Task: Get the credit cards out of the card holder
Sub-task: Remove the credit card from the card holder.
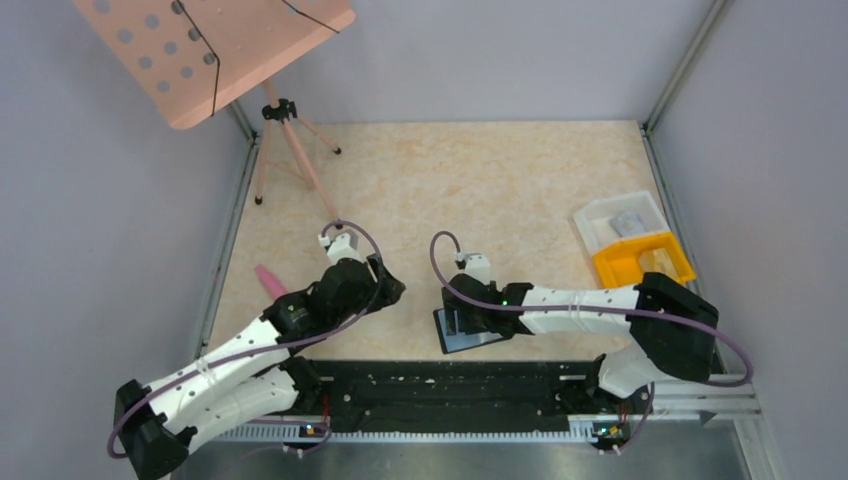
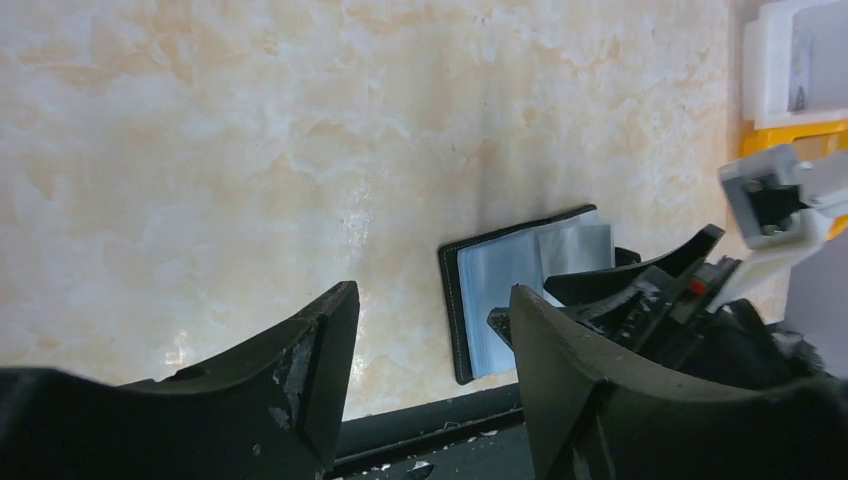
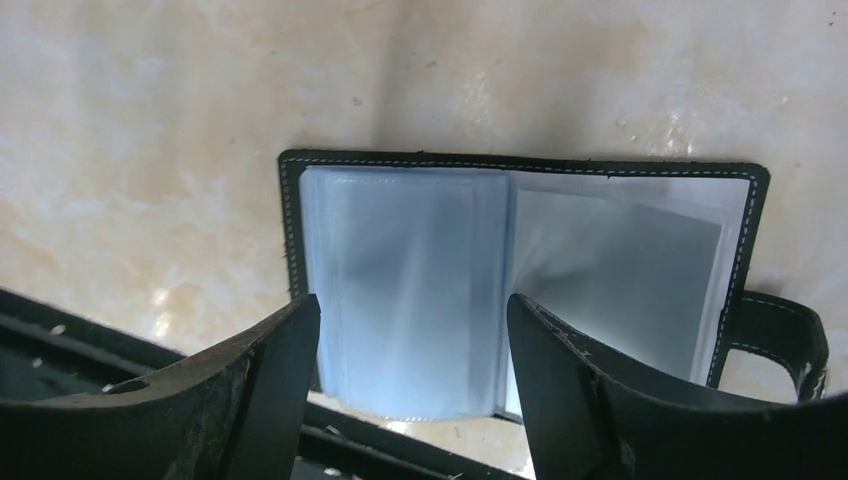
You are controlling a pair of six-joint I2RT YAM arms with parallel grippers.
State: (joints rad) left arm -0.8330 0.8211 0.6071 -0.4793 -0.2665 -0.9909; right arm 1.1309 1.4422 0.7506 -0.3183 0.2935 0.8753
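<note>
card holder point(image 3: 420, 240) open, below right hand point(image 3: 410, 312), seemingly untouched

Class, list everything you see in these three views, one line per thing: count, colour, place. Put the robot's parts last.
black stitched card holder with clear plastic sleeves: one, black and grey-blue, lying open near the table's front edge
yellow plastic bin: one, yellow, table's right edge
clear plastic tray: one, translucent white, just behind the bin
pink perforated board on a tripod: one, pink, far left corner
small pink object: one, pink, beside the left arm; unidentifiable
beige marbled table: one, beige
left claw: one, black, open, empty
right claw: one, black, open over the holder
</note>
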